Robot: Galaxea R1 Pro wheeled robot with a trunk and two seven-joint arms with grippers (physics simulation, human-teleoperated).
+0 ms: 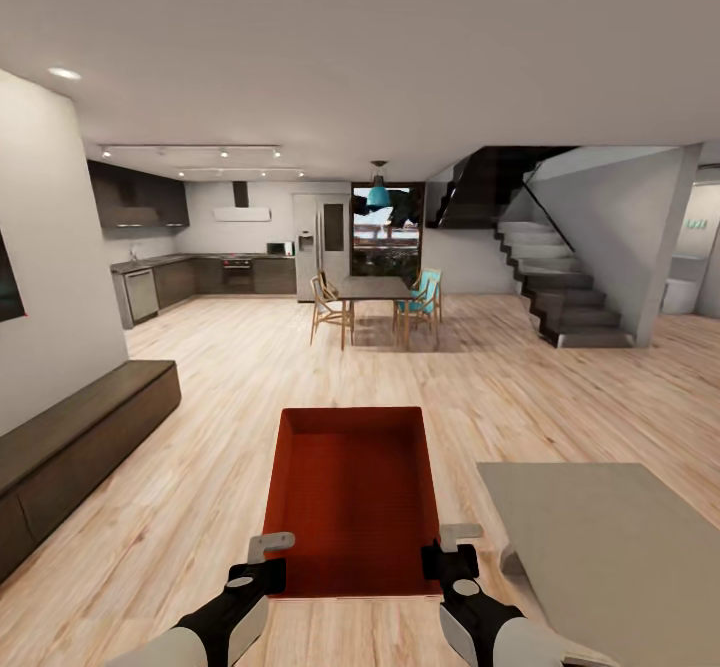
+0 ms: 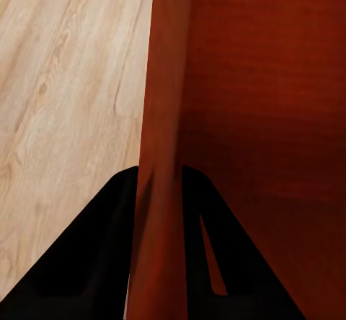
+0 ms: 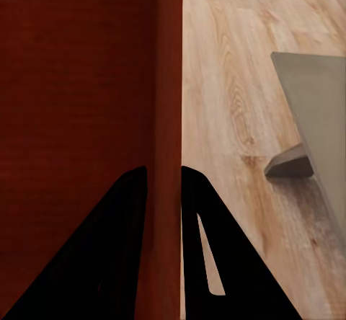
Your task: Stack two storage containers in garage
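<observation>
Between the two arms, low in the head view, a red-orange storage container (image 1: 352, 492) is held level above the light wood plank floor (image 1: 200, 487). It is an open box with low plain walls and a flat bottom, and nothing lies inside it. Its long side runs away from the robot.

On the left side wall of the container, near the close corner, sits the left gripper (image 1: 262, 559). In the left wrist view the wall (image 2: 162, 147) stands between the two dark fingers (image 2: 94, 262), one finger inside the box and one outside, so this gripper (image 2: 160, 190) is clamped on the wall.

On the opposite wall sits the right gripper (image 1: 450, 552), also near the close corner. The right wrist view shows the same thing: the red wall (image 3: 167, 118) passes between the black fingers (image 3: 108, 262), and the gripper (image 3: 164, 183) is pressed on it from both sides.

Just to the right of the container, a low grey table (image 1: 610, 547) stands on the floor; one edge of it also shows in the right wrist view (image 3: 317, 111).

Farther away there is a dining table (image 1: 373, 290) with wooden chairs, a dark kitchen (image 1: 215, 272) at the back left, and a staircase (image 1: 560, 287) at the right. A dark long bench (image 1: 75, 437) runs along the left wall. The objects on the kitchen counter are too small to tell with certainty.
</observation>
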